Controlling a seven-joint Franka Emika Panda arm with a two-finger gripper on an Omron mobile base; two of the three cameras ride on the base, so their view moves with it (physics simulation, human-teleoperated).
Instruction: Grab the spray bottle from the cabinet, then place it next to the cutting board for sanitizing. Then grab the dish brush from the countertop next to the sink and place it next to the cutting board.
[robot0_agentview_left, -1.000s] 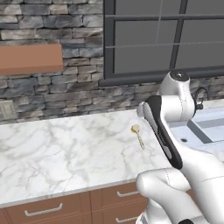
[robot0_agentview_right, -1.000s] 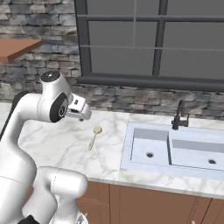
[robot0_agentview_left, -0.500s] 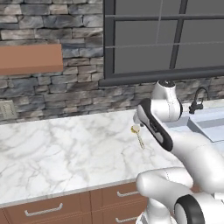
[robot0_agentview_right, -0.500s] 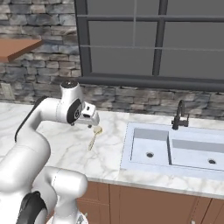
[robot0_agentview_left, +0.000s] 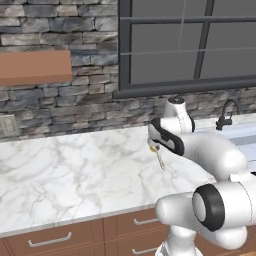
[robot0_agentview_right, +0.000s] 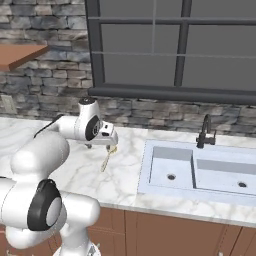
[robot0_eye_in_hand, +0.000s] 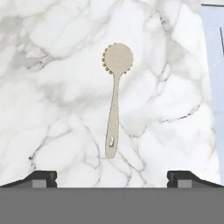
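Overhead, the gripper (robot0_eye_in_hand: 112, 177) hangs with its jaws spread wide and holding nothing, directly above the dish brush (robot0_eye_in_hand: 113, 98), which lies flat on the white marble countertop (robot0_agentview_left: 75, 170), just left of the sink (robot0_agentview_right: 200, 172) beneath the window (robot0_agentview_right: 170, 45).

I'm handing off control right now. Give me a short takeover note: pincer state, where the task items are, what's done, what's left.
Pincer: open, empty, poised above the dish brush.
Dish brush: lying flat on the countertop, beside the sink, not yet gripped.
Spray bottle, cabinet, cutting board: out of frame, so I cannot tell whether the bottle step is done.
Left: lower, close on the brush handle, carry it to the cutting board and set it alongside.
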